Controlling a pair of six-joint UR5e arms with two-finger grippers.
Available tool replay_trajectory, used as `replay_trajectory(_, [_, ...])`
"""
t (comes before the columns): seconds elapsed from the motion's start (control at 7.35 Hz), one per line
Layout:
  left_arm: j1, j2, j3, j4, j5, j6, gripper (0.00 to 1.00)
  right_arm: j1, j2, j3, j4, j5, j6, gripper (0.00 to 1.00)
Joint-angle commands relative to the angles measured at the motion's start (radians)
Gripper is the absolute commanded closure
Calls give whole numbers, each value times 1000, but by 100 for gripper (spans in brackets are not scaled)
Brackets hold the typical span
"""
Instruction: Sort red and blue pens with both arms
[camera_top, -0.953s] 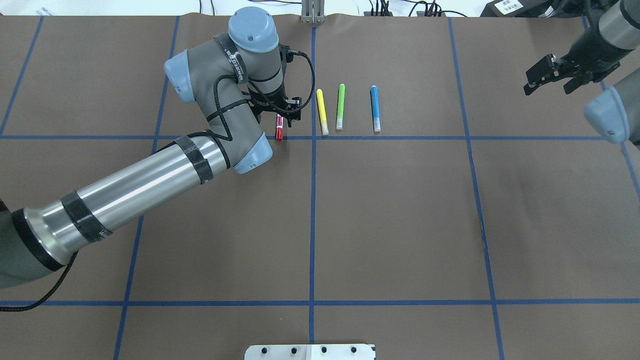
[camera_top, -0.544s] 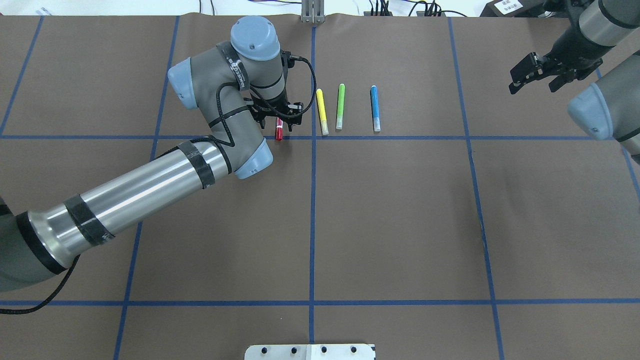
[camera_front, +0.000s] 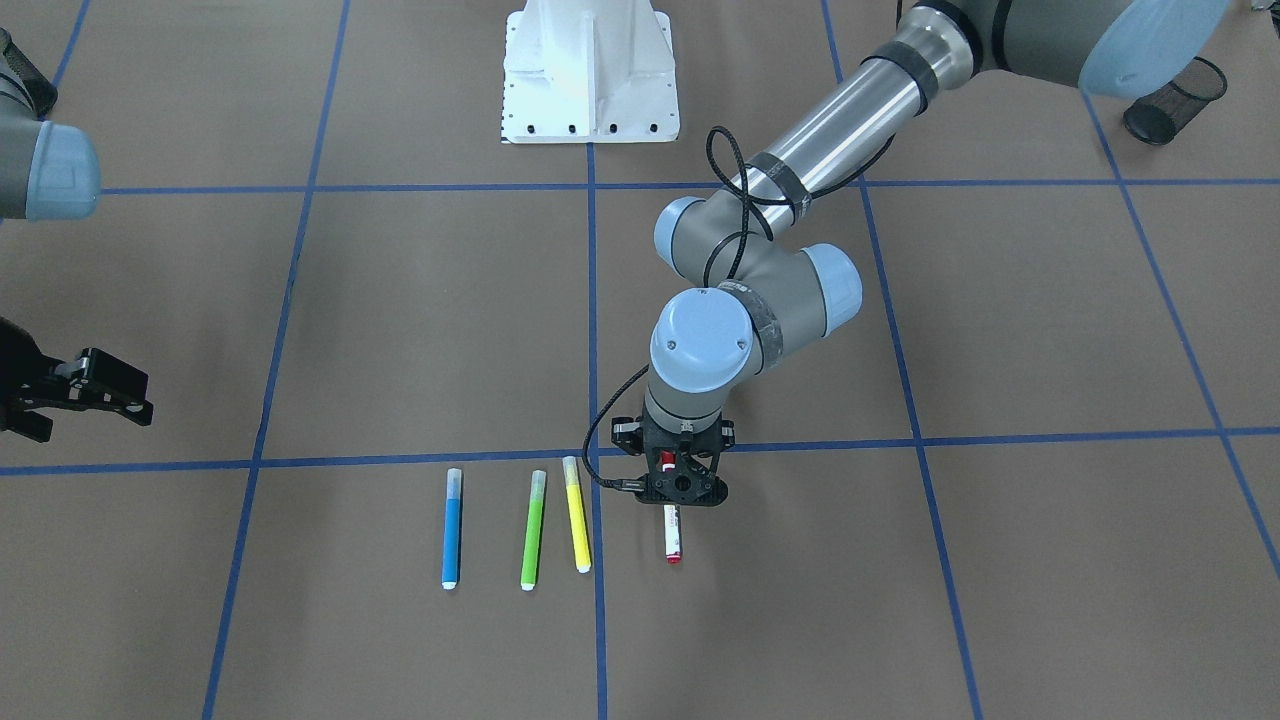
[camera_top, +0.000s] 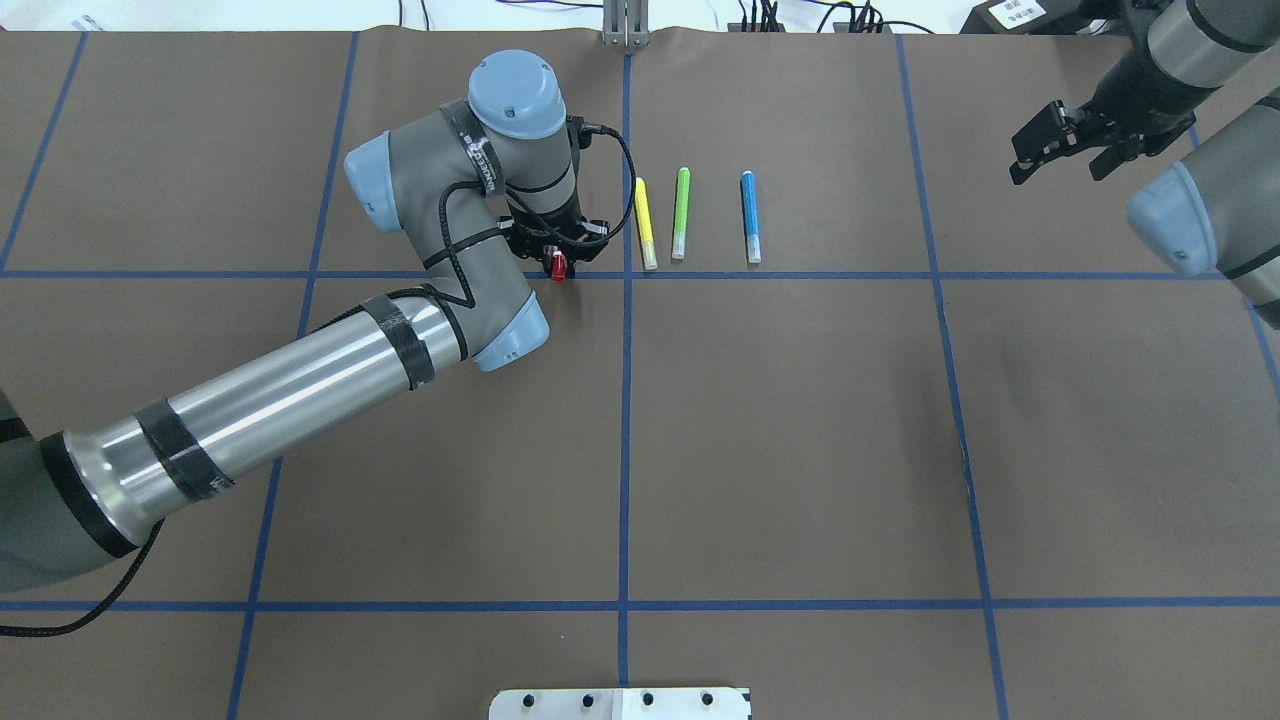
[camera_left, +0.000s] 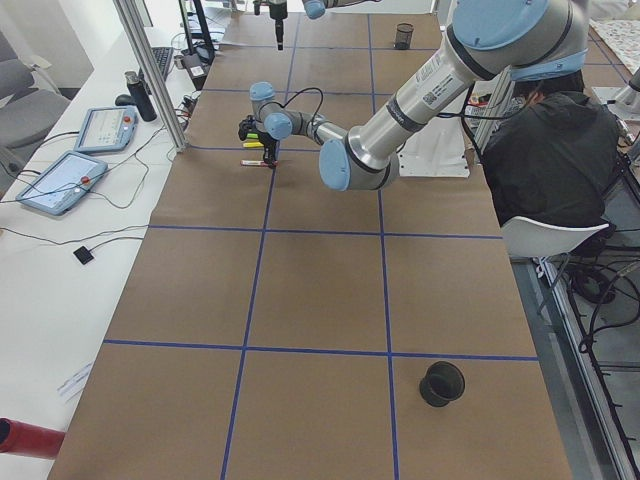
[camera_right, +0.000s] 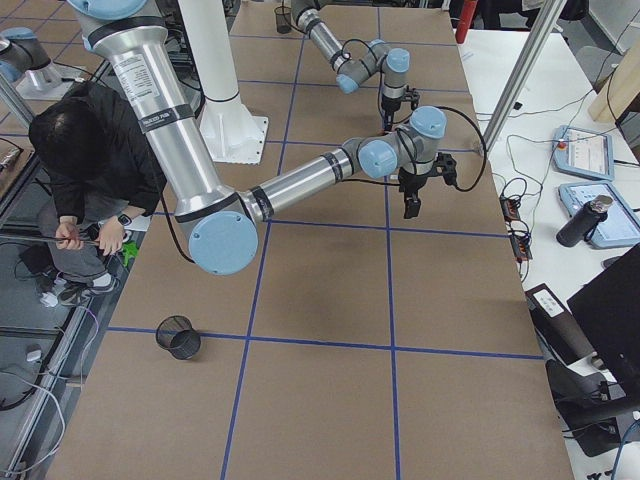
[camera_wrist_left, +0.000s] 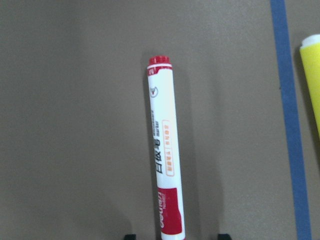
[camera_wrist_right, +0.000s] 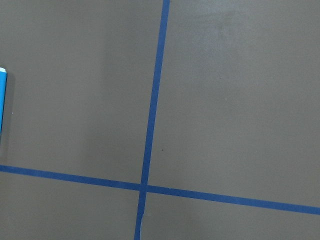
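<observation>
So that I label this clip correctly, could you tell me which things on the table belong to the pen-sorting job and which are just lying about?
Part of the job: red pen, blue pen, left hand open astride the red pen, right hand.

Just lying about: green pen, yellow pen, white base.

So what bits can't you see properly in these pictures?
Red pen: overhead view, only one red end shows; the left hand covers the rest.
Its printed writing: left wrist view, too blurred to read; the bottom edge cuts off the pen's lower end.
Blue pen: right wrist view, the left edge cuts off nearly all.
Yellow marker: left wrist view, the right edge cuts off most.
</observation>
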Motion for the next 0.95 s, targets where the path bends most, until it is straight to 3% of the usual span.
replay_trajectory(0.0, [12,7,-7,0,0,-38,100,0,1,0,-1,1,1,0])
replay_trajectory(0.27, [-9,5,-55,12,-3,-76,100,3,13,0,-6,4,1,0])
replay_trajectory(0.54, [-75,5,-142,157,-21,-81,100,2,59,-26,1,4,97,0])
replay_trajectory(0.82, [-165,49,-237,305,-142,-79,100,-41,161,-119,6,4,147,0])
